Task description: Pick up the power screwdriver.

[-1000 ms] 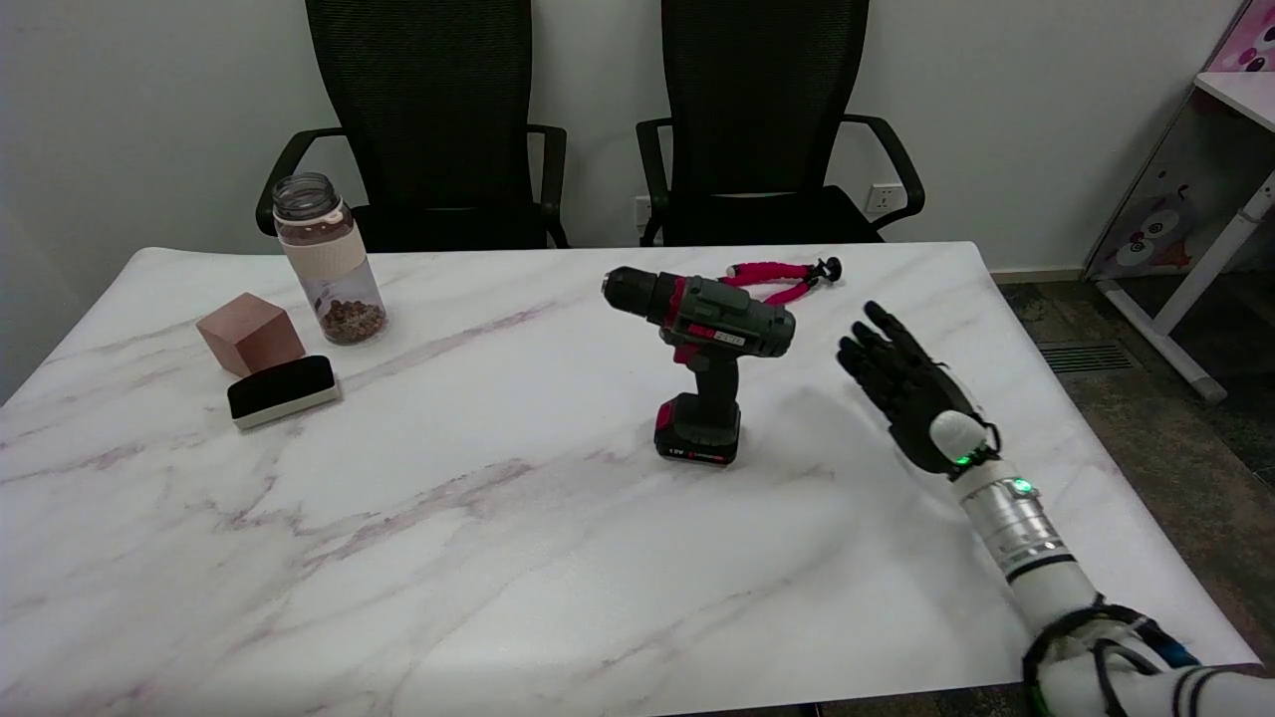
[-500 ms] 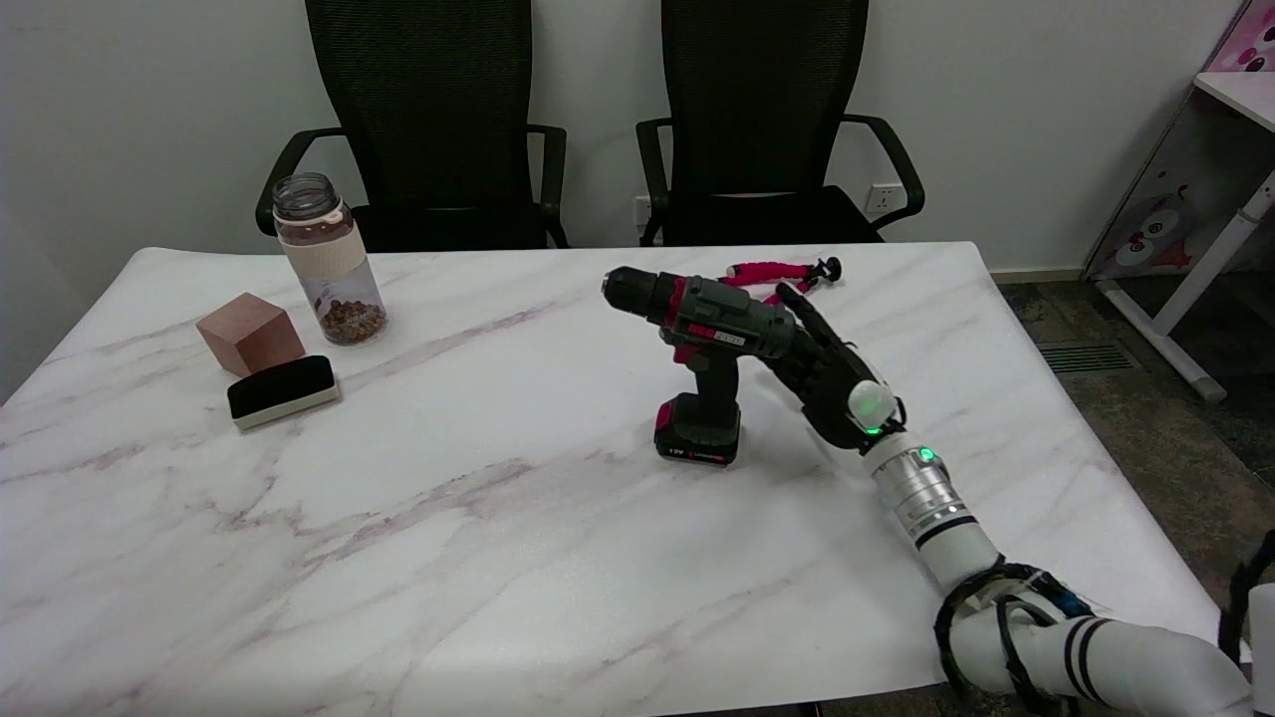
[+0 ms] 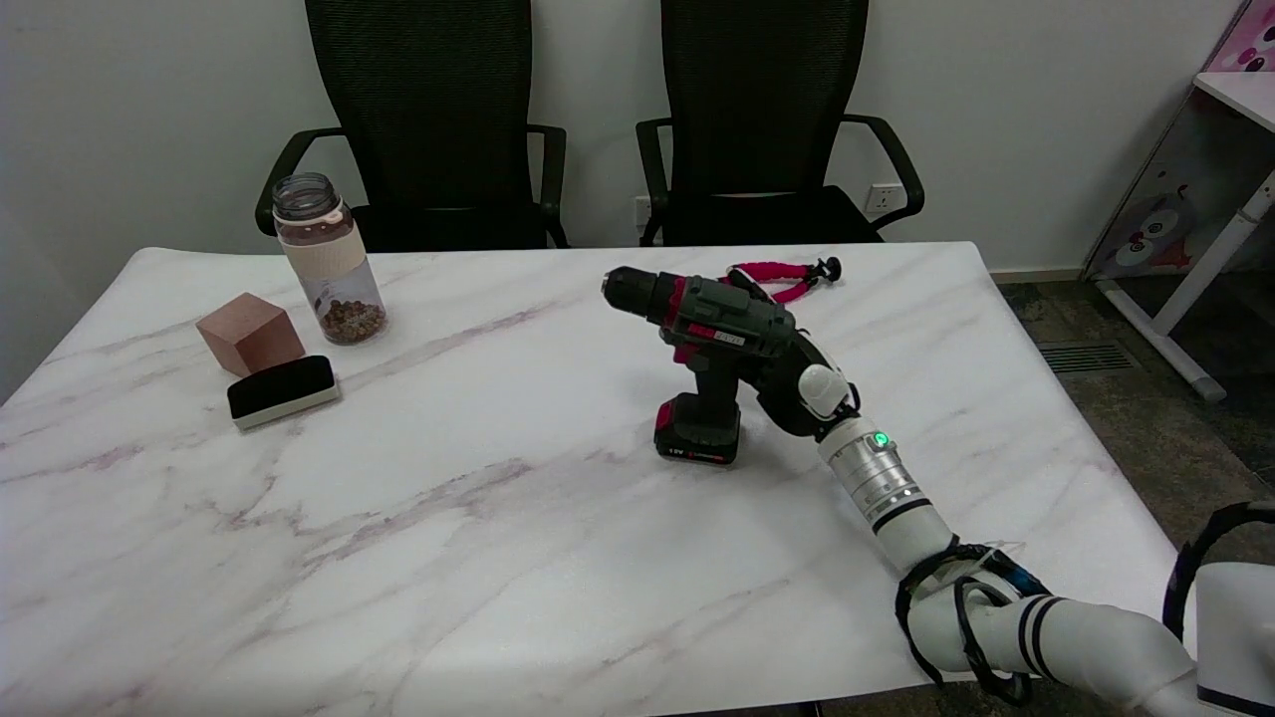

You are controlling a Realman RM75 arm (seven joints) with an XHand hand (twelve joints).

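Reaching in from the right, my right hand is against the handle of the power screwdriver, which stands upright mid-table; I cannot tell if the fingers have closed. Lifting is not yet done.

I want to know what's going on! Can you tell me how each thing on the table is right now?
power screwdriver: standing upright on its battery base, on the table
right hand: at the screwdriver's handle; grip not clear
jar: upright, lid on, some brown bits at the bottom
wooden block: resting on the table
eraser: lying flat
mini tripod: lying down
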